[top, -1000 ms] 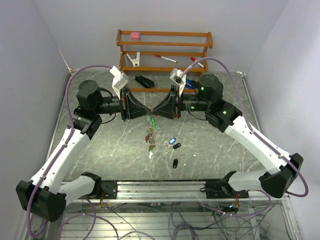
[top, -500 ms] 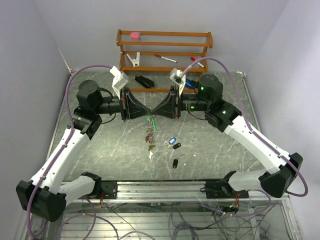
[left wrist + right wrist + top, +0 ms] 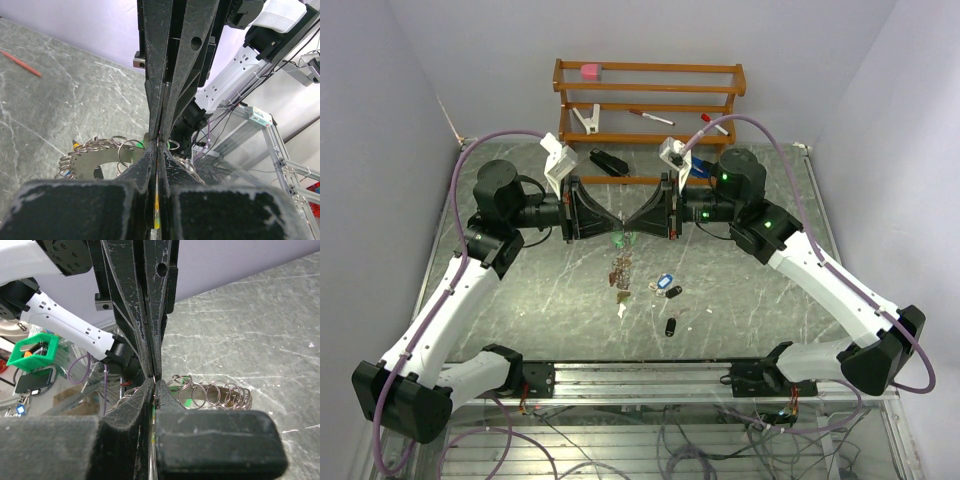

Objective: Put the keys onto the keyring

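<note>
Top external: left pincer (image 3: pixel 617 237) and right pincer (image 3: pixel 629 237) meet tip to tip, both pinching the keyring (image 3: pixel 620 270). Loose keys (image 3: pixel 666 284) lie at 4 o'clock of them.

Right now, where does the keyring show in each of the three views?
Top external: the keyring, at centre.
Left wrist: lower left of centre.
Right wrist: lower right of centre.
Shared landmark: the left gripper and right gripper meeting tip to tip in every view.
</note>
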Controlling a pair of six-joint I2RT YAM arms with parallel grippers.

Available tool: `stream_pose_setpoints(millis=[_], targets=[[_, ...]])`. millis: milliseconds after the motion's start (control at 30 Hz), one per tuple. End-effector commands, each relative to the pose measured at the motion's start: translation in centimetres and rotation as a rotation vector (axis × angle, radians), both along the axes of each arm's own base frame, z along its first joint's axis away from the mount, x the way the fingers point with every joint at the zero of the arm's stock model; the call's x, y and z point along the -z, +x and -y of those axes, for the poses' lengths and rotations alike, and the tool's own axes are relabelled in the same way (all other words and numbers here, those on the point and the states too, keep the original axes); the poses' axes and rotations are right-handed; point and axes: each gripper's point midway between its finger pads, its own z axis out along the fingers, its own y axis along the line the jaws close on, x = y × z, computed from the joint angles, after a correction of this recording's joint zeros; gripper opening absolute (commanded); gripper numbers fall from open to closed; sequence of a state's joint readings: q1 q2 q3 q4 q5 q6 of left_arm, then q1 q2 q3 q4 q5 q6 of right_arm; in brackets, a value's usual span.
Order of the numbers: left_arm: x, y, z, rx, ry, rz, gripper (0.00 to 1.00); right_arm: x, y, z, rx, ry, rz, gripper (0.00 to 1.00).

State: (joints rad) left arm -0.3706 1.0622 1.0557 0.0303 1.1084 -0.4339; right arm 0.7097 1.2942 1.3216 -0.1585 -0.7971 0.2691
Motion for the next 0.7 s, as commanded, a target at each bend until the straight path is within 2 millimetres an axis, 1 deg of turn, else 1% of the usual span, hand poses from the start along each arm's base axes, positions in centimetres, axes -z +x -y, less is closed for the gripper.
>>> stream_pose_setpoints(millis=[0,33,167,267,500,600,667], targets=[[-2.0,-0.5,0.0,0.007,-0.017,0.083,0.07,0.0,-0.1,-0.1,-0.002,0.008,-0.03,0.0],[-1.8,-0.4,0.0,0.003,-0.01,0.081,0.07,-0.1,-0.1,-0.1,0.004,0.008,-0.039,0.0],[-1.3,0.2,-0.1,-0.016,0.018,0.091,0.15,-0.2,0.3,0.1,0.043,-0.027,-0.074,0.0],[-1.0,0.6,-0.1,-0.028,0.033,0.088,0.22,-0.3,0.7,0.6,0.087,-0.073,-0.09,0.0],[-1.1,1.7,0.0,-0.064,0.056,0.089,0.35,-0.7,1.8,2.9,0.239,-0.173,-0.084,0.0],[-1.2,2.2,-0.1,-0.087,0.069,0.09,0.36,-0.6,2.8,4.2,0.351,-0.237,-0.114,0.0],[-1.3,2.6,-0.1,-0.104,0.084,0.099,0.37,-0.1,3.5,4.8,0.412,-0.284,-0.149,0.0]])
